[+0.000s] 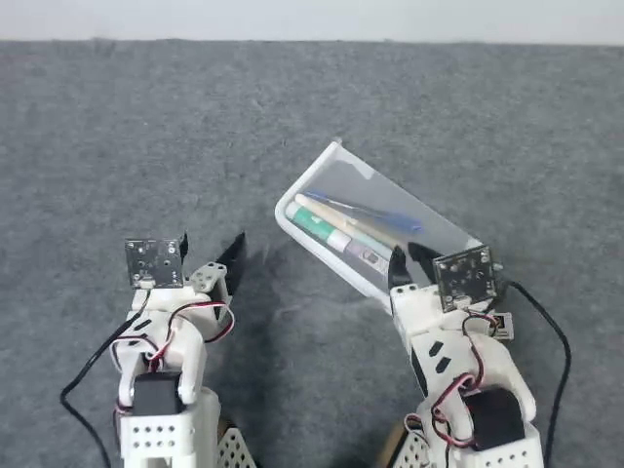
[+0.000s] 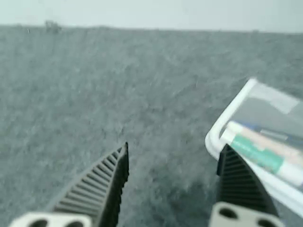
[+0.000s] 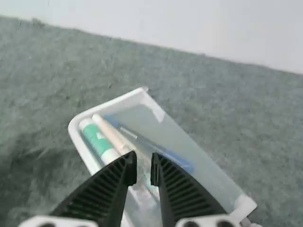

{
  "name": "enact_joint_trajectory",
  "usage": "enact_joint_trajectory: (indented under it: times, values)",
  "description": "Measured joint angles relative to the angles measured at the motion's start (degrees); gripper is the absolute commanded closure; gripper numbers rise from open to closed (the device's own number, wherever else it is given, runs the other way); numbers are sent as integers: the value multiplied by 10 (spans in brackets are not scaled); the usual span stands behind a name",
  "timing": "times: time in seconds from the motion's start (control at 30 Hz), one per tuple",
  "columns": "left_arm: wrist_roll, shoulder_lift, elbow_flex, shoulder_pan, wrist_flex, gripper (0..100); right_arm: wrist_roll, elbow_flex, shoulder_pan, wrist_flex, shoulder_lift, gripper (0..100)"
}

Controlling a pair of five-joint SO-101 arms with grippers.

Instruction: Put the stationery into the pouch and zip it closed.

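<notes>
A clear pouch [image 1: 409, 210] with a white zip edge [image 1: 317, 252] lies at an angle mid-table. Inside it are a green marker [image 1: 317, 226], a beige pen [image 1: 341, 216] and a blue pen [image 1: 390, 216]. My right gripper [image 1: 407, 255] sits at the pouch's near right end, with its jaws almost together in the air above the pouch. The right wrist view has the right gripper [image 3: 144, 158] over the pouch [image 3: 189, 142], marker [image 3: 97, 142] and beige pen [image 3: 111, 135]. My left gripper [image 1: 212, 244] stands open left of the pouch, holding nothing. The left wrist view has the left gripper [image 2: 175, 151], with the pouch [image 2: 270, 106] beside one finger.
Grey felt [image 1: 146, 127] covers the table up to a pale wall at the back. Cables trail from both arm bases near the front edge.
</notes>
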Motion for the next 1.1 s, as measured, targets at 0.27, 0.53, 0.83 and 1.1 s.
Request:
enact_joint_trajectory:
  times: [0.27,0.53,0.83,1.1]
  values:
    - [0,0,4,-4,0,717,4,14,-12,28,-9,960]
    - [0,0,4,46,134,717,7,126,-13,-42,1,961]
    - [0,0,4,55,233,717,7,174,-13,-62,1,961]
    - [56,0,4,56,234,718,7,174,-38,-7,1,961]
